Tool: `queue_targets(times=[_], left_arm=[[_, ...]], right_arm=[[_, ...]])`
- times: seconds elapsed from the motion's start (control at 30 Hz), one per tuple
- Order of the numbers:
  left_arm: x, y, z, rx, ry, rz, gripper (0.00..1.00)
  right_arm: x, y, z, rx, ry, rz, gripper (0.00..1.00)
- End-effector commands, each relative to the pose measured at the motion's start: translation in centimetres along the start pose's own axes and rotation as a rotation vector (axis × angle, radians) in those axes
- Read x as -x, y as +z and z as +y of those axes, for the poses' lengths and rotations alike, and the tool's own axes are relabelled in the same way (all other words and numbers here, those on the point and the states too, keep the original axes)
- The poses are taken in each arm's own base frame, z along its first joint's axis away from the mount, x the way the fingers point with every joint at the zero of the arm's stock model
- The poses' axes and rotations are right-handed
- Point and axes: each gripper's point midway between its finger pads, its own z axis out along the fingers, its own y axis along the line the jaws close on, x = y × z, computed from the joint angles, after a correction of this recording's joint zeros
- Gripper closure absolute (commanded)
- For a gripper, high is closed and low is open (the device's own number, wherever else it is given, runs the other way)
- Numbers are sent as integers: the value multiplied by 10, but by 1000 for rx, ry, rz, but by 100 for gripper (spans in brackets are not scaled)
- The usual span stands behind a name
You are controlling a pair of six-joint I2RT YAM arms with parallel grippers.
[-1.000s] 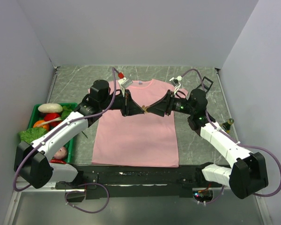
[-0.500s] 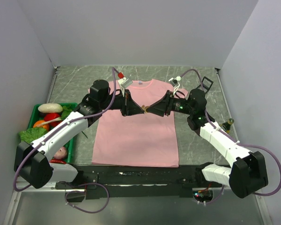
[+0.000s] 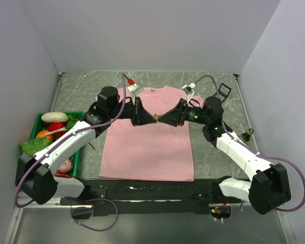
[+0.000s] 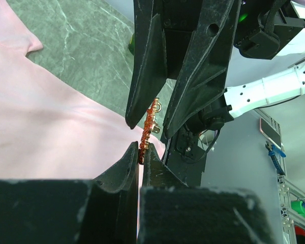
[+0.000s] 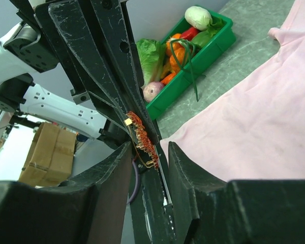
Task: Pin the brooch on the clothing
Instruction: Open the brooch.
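Left gripper [image 4: 141,150] is clenched on the brooch [image 4: 148,127], pinching its near end between my fingertips. Right gripper [image 5: 150,147] is released: its jaws stand apart, astride the free end, with a gap on each side. I see no pinch there.

The brooch is up in the air over the chest of the clothing [image 3: 147,147], not on the fabric. In the top view my two grippers meet tip to tip there, left coming from the left, right from the right.

Key relation: the brooch's long axis runs straight out from my left fingertips into the mouth of the right jaws, roughly along the line between the two wrists. Left arm has it, right is just beside it. My guess is the next move is right closing on that far end, where a small metal clasp or ring shows. The thin edge faces the jaws, so squeezing off-centre could twist it.

The shirt lies flat on the table [image 3: 81,91], collar far from the bases.

Writing: none readable. The neck label is too small to make out. The green crate [image 5: 203,56] of vegetables shows no print.
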Motion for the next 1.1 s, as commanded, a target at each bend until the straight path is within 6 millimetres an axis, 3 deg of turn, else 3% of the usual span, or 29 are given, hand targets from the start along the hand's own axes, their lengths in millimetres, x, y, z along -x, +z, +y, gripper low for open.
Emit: queue_targets(times=[0.0, 0.83, 1.07], left_arm=[[8, 0, -4, -21, 34, -18, 99], [4, 1, -12, -62, 81, 15, 99], [2, 3, 2, 13, 41, 19, 99]], right_arm=[[5, 3, 8, 41, -50, -15, 60], [3, 8, 9, 68, -37, 0, 82], [-1, 11, 13, 96, -37, 36, 82]])
